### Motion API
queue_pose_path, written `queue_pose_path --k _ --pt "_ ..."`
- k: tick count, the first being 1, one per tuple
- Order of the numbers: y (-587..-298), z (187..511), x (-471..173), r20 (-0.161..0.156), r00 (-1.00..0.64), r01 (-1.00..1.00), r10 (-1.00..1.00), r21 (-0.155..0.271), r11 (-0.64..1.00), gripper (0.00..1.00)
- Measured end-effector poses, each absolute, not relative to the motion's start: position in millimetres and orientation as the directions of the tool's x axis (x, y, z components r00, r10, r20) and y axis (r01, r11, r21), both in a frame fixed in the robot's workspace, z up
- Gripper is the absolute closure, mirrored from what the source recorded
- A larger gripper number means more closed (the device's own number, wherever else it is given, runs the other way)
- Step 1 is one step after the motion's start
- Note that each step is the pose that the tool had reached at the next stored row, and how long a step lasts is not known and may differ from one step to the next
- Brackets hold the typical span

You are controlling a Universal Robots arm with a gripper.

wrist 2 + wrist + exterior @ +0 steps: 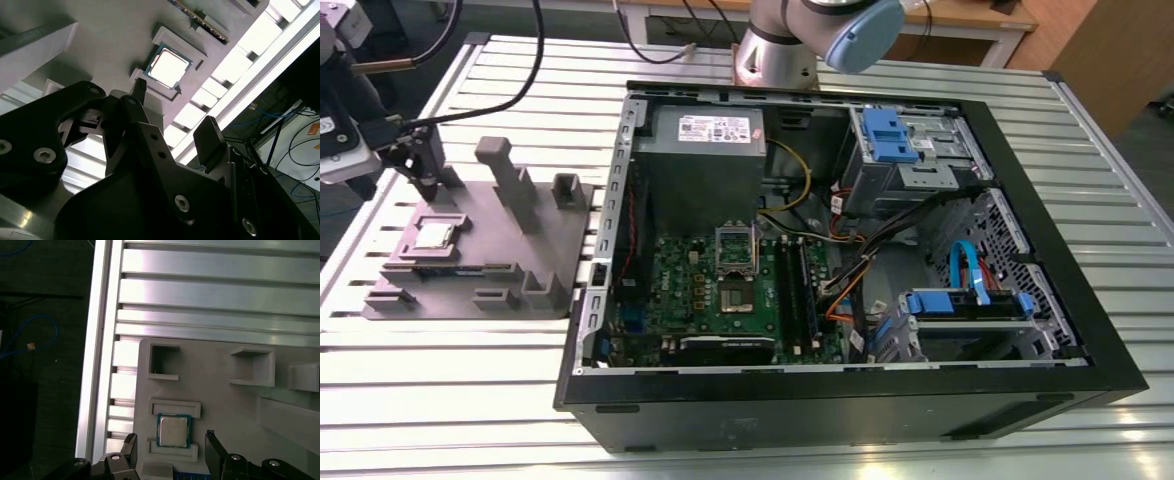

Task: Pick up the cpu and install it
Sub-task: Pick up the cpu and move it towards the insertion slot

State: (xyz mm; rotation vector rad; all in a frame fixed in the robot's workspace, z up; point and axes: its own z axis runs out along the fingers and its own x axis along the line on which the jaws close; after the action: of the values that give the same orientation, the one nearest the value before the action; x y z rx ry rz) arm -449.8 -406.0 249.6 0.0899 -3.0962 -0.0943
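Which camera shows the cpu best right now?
The first wrist view: the cpu lies nearly square-on in its seat. The second wrist view shows it slanted and glaring; the exterior view shows it small on the grey fixture.

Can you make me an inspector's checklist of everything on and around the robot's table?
Surface: slatted metal table, carrying a grey plastic fixture and an open computer case.
Job's things: the cpu lies flat in a pocket of the fixture. A green motherboard sits in the case.
Clutter: nothing seen.
Gripper: the gripper is open, above the fixture and off to one side of the cpu, not gripping it.
Cables: black cables run towards the gripper, coloured wires lie inside the case, and a blue cable lies beside the table.
Surroundings: the arm's base stands behind the case, with a wooden desk beyond.
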Motion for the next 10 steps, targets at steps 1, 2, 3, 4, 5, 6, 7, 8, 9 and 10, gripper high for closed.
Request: queue_pose_path --k 1,2,3,4,5,6,7,8,9,10 --pt "-406.0 247.9 -449.8 0.041 -0.997 -0.057 -0.059 0.062 0.996 0.35" --pt "-406.0 246.1 -449.8 0.041 -0.997 -0.057 -0.059 0.062 0.996 0.35" --pt "-406.0 244.3 -449.8 0.041 -0.997 -0.057 -0.059 0.062 0.996 0.35" --pt "-406.0 242.7 -449.8 0.041 -0.997 -0.057 -0.059 0.062 0.996 0.35" --pt "-406.0 241.5 -449.8 0.041 -0.997 -0.057 -0.059 0.062 0.996 0.35" --pt "-406.1 240.7 -449.8 0.041 -0.997 -0.057 -0.059 0.062 0.996 0.35" --pt "-406.1 240.5 -449.9 0.041 -0.997 -0.057 -0.059 0.062 0.996 0.35" --pt "-406.1 240.6 -449.8 0.041 -0.997 -0.057 -0.059 0.062 0.996 0.35" --pt "-406.1 240.6 -449.8 0.041 -0.997 -0.057 -0.059 0.062 0.996 0.35" --pt "-406.1 240.5 -449.8 0.041 -0.997 -0.057 -0.059 0.062 0.996 0.35"
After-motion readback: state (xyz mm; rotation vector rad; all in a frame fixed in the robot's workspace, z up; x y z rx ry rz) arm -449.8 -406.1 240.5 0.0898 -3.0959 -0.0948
